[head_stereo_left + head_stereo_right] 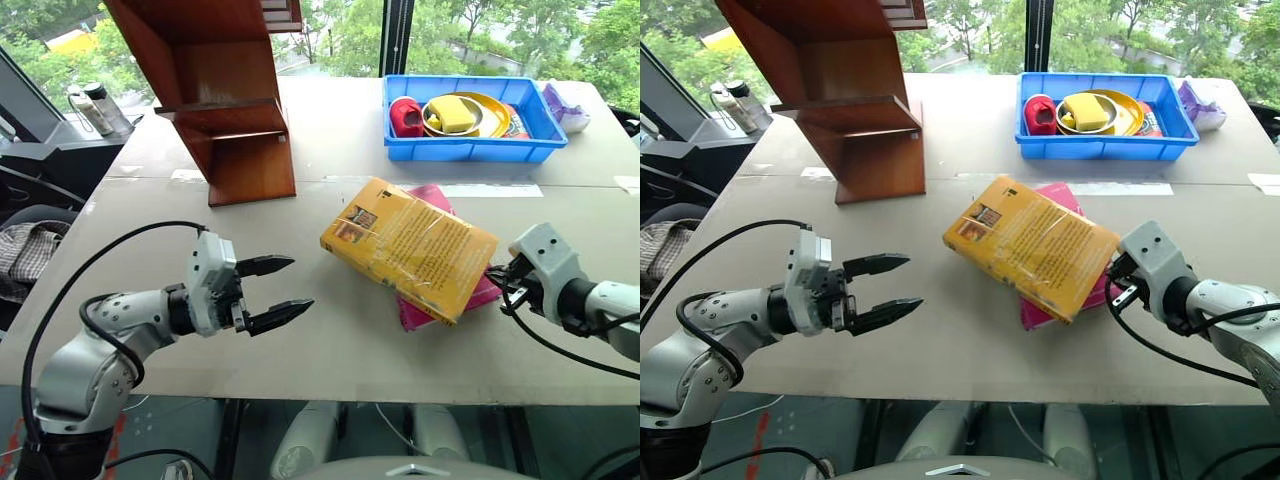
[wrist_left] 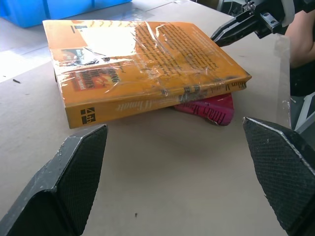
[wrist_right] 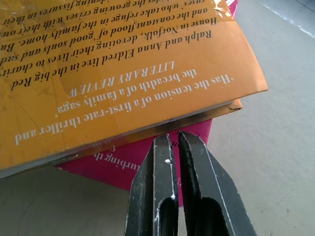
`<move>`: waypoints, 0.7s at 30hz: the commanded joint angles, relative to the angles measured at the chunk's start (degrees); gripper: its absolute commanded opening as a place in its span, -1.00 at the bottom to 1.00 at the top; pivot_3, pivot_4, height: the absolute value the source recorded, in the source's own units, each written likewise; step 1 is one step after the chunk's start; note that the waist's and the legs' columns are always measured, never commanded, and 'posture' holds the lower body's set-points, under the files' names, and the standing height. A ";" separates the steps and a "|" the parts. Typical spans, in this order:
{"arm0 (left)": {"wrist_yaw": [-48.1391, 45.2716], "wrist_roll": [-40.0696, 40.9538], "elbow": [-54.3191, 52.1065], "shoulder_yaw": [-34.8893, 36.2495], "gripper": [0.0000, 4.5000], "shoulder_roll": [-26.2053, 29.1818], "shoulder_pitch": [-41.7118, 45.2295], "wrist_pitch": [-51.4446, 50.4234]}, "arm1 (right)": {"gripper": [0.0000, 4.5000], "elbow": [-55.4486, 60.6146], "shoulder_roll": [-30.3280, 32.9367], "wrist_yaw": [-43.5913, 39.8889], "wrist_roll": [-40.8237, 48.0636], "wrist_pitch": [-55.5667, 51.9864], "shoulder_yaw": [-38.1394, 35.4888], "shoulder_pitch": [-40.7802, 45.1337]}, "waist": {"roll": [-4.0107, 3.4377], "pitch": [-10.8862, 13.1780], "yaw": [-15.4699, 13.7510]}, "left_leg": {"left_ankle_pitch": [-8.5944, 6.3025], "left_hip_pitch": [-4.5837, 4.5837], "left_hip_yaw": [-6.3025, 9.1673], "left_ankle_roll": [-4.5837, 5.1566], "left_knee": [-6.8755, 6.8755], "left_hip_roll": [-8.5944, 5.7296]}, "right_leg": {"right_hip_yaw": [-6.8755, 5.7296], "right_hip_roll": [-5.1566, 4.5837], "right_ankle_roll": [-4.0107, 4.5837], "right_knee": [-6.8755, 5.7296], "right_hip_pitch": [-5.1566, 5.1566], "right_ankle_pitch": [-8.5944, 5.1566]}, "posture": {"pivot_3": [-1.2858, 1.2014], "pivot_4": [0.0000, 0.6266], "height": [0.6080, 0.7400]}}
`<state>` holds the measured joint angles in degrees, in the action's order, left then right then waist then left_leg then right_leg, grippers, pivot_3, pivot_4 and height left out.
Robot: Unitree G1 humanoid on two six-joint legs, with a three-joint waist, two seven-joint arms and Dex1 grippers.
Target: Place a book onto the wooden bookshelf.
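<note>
The yellow-orange book (image 1: 410, 246) lies flat on the pale table (image 1: 330, 350), skewed, resting on top of a pink book (image 2: 209, 109) that pokes out beneath it on the near and right sides. Clear plastic wrap shines across its cover, and the small dark picture sits at the corner toward the wooden bookshelf (image 1: 225, 95).

The bookshelf stands at the far left of the table, well apart from the 2 books, its reddish-brown tiers stepping upward.

Left gripper (image 1: 275, 290) hovers above the table to the left of the book, jaws spread wide, nothing between them, pointing toward the book's spine; in the left wrist view the spine lettering faces it squarely.

Right gripper (image 3: 173, 142) is at the book's right corner, its 2 fingers pressed together with barely a slit between them, tips right at the edge where the yellow cover overhangs the pink one. It grips nothing; whether the tips actually touch the edge I cannot tell.

At the far right, a blue tray (image 1: 470, 150) holds a red cup (image 1: 405, 117) and a yellow bowl (image 1: 470, 115).
</note>
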<state>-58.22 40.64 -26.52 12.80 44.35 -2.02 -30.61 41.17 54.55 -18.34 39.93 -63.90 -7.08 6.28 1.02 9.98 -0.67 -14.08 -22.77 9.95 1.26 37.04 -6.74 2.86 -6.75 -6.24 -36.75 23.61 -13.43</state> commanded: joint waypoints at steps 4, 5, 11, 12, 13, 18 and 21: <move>0.72 -0.46 -2.65 0.10 1.00 -0.10 -1.08 1.44 | -0.99 -0.57 -3.42 0.88 -3.77 -1.43 7.30 6.19 | 0.00 0.00 -0.04 | 0.00 0.00 0.01 0.00 0.00 0.00 | -0.01 0.00 0.00 0.00 0.00 0.00 | 0.03 -0.52 1.00; 0.88 -0.48 -2.82 0.01 1.00 -0.15 -1.25 1.48 | -0.99 -0.60 -4.50 1.20 -3.96 -2.01 7.96 7.10 | 0.00 0.00 0.02 | 0.00 0.00 0.01 0.00 0.00 0.00 | -0.01 0.00 0.00 0.00 0.00 0.00 | 0.03 -0.52 1.00; 3.32 0.02 -3.39 -0.50 1.00 -1.01 -2.11 -0.05 | -0.99 -0.49 -8.22 2.22 -6.38 -3.24 9.70 10.57 | -0.01 0.00 -0.07 | 0.00 0.00 0.01 0.00 -0.01 -0.01 | 0.00 0.00 0.00 0.00 0.01 0.00 | 0.03 -0.52 1.00; 4.93 1.04 -3.49 -0.59 1.00 -1.50 -2.06 -1.87 | -0.99 -0.27 -8.33 1.79 -7.35 -1.03 8.80 10.14 | -0.01 0.00 -0.09 | 0.00 0.00 0.03 0.00 -0.01 -0.01 | -0.01 0.00 0.00 0.00 0.01 0.00 | 0.03 -0.52 1.00; 6.36 2.08 -3.55 -0.67 1.00 -1.89 -2.01 -3.65 | -0.99 0.14 -8.00 1.06 -8.33 1.30 7.89 9.35 | -0.01 0.01 -0.16 | 0.00 0.00 0.04 0.00 -0.01 -0.01 | -0.02 0.00 0.00 0.00 0.01 0.00 | 0.03 -0.52 1.00; 20.78 20.62 -1.58 0.36 1.00 -6.53 -0.38 -23.02 | -0.63 2.07 -5.75 -18.00 -1.99 15.97 -10.68 -5.35 | -0.01 0.00 -0.44 | -0.01 -0.02 0.13 0.01 0.00 -0.05 | -0.11 -0.03 -0.02 -0.01 -0.02 0.01 | 0.03 -0.52 1.00; 32.56 30.69 2.23 0.16 1.00 -10.89 1.24 -30.62 | 0.03 3.10 -5.62 -30.86 1.46 22.18 -23.13 -17.12 | 0.00 -0.01 -0.29 | -0.02 -0.01 0.21 0.03 0.04 -0.06 | -0.18 -0.03 -0.03 -0.05 -0.06 0.01 | 0.03 -0.52 1.00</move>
<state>-32.60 63.41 -25.89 11.92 35.10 -1.60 -57.18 41.81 48.24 -41.37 38.84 -45.88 -23.00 -7.62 1.02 9.97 -0.96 -14.10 -22.75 10.16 1.29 37.08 -6.79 2.68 -6.77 -6.27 -36.82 23.55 -13.41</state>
